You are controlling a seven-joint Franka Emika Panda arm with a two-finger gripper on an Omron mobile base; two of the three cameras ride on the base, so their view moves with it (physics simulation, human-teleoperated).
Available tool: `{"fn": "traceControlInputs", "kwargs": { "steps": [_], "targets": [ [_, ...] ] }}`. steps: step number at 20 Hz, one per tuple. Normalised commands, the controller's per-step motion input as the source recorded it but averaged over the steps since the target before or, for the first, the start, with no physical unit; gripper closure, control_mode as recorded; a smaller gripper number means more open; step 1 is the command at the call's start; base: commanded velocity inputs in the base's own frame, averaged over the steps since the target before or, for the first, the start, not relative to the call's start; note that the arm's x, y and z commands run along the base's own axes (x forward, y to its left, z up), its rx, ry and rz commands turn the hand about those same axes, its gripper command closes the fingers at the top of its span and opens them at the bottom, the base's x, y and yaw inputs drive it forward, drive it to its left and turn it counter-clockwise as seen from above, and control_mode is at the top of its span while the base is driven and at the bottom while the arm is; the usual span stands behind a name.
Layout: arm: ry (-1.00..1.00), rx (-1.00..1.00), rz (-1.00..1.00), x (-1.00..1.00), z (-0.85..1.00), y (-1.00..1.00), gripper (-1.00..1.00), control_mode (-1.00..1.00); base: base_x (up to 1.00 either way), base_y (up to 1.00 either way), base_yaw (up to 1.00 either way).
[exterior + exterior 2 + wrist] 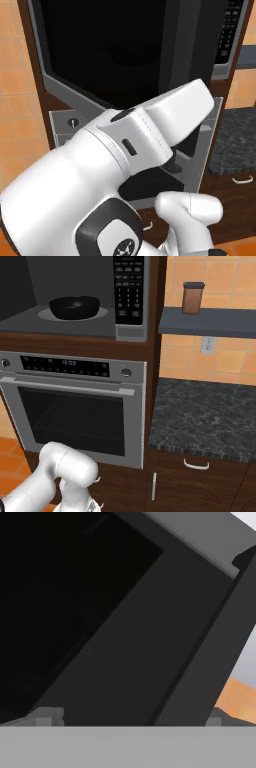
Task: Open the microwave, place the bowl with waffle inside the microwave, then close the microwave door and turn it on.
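The microwave [131, 331] stands open, its black keypad [129, 286] at the right of the cavity. Inside, the black bowl [74, 307] sits on the round turntable; the waffle in it cannot be made out. The microwave door [115, 50], a wide dark glass panel in a grey frame, is swung out to the left. My gripper [130, 719] is right up against that door's glass and frame [150, 637]. It is open, with its two tips far apart and nothing between them. In the left base view my white arm hides the hand.
Below the microwave is the silver oven [75, 406] with a bar handle. To the right lie a dark stone counter [210, 411] over wooden drawers and a shelf [210, 321] holding a brown jar [193, 298]. Orange tiled wall lies behind.
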Motion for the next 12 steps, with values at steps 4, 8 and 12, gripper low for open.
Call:
{"fn": "traceControlInputs", "kwargs": {
  "steps": [4,8,12],
  "targets": [
    [0.0,0.03,0.0,1.0,-0.05,-0.4,-1.0,-1.0,0.0,0.0,0.0],
    [0.0,0.04,0.0,0.96,-0.03,-0.3,-1.0,-1.0,0.0,0.0,0.0],
    [-0.05,0.08,0.01,0.87,-0.03,-0.23,-1.0,-1.0,0.0,0.0,0.0]
  ]
}}
